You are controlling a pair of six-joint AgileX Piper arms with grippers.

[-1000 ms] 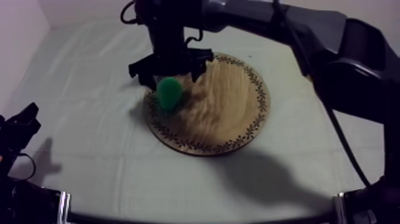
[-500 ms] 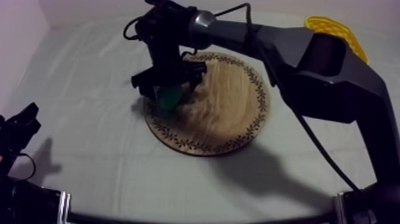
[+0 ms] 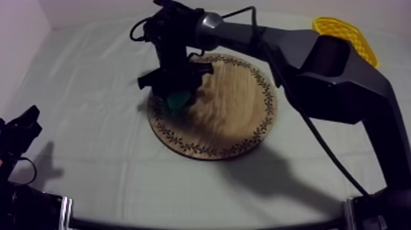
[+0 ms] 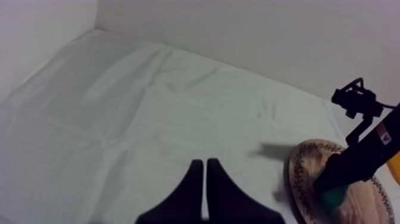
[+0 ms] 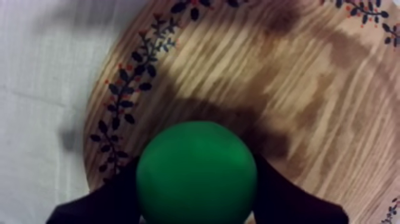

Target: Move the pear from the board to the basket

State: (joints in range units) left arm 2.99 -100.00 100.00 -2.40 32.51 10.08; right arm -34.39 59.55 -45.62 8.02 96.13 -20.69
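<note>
From the top view I have my right gripper down over the wooden board close to its patterned rim, and the pear shows green directly beneath the jaws; the yellow basket lies well apart from those jaws, beyond the board on the right arm's own side; my left gripper sits low at the table's edge, well apart from pear and board alike, so the right arm is plainly the nearer one. In the left wrist view my left jaws lie pressed together as a narrow wedge, holding nothing, over bare cloth; ahead of them and off to one side, the other arm's gripper stands at the pear near the board's rim. In the right wrist view the pear sits squarely between my jaws, with black fingers against both its flanks, so I read them as closed on it; its outline is round from here, so I judge its long axis runs along my line of approach, roughly upright; whether it rests on the wood or hangs clear I cannot tell. The coming move, as I judge it, is a lift and a carry across toward the basket.
</note>
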